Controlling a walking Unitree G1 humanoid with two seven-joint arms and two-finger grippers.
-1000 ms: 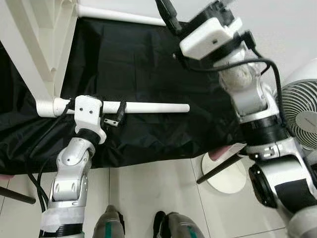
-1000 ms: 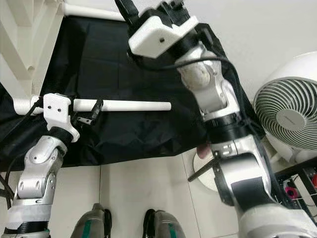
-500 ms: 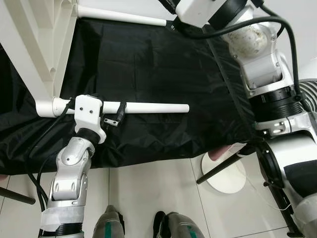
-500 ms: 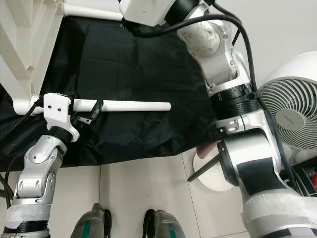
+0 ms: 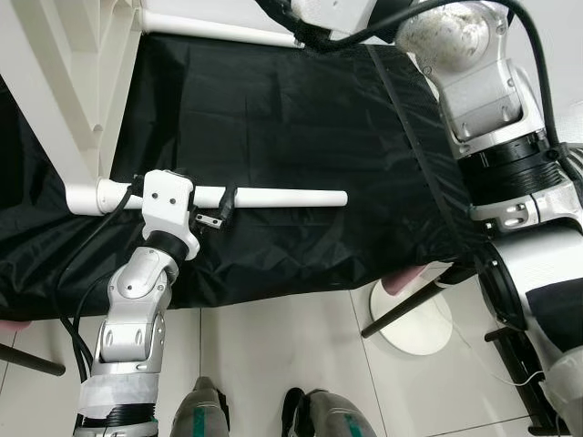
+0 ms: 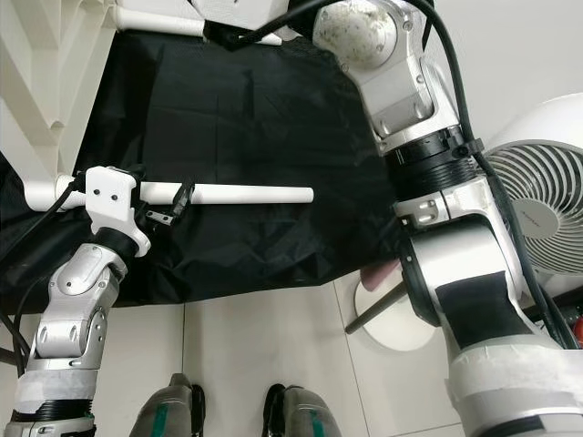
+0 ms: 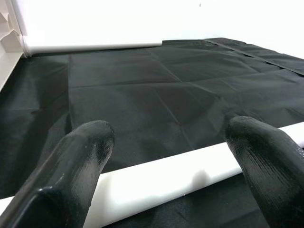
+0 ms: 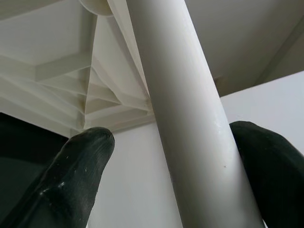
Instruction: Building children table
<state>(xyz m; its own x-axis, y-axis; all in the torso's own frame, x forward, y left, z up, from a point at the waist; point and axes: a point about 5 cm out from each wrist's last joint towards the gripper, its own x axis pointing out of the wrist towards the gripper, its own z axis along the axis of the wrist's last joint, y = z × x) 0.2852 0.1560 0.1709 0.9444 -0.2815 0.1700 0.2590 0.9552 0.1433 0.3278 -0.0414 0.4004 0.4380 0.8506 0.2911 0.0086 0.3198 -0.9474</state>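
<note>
White table leg (image 5: 282, 197) lies flat on the black cloth (image 5: 273, 118), running left to right across its near half. Its left end meets the socket of the upturned white table top (image 5: 55, 82), which stands at the far left of the cloth.

Left gripper (image 5: 219, 208) reaches over this leg just right of the socket. Fingers (image 7: 76, 171) are spread wide, side by side across the leg; no grip on it.

Second white leg (image 5: 219, 29) lies along the far edge of the cloth, also joined to the table top at its left end. Right arm (image 5: 492, 118) reaches from the right across the far corner of the cloth high above this leg. Right gripper (image 8: 166, 156) has another white leg between its two fingers (image 8: 76, 175); one finger looks to touch it and the other stands off, so a firm hold cannot be told.

White fan (image 6: 542, 209) stands on the right of the tiled floor (image 5: 273, 364), beyond the cloth's edge. The robot's feet (image 5: 264, 414) are on the tiles at the near edge.
</note>
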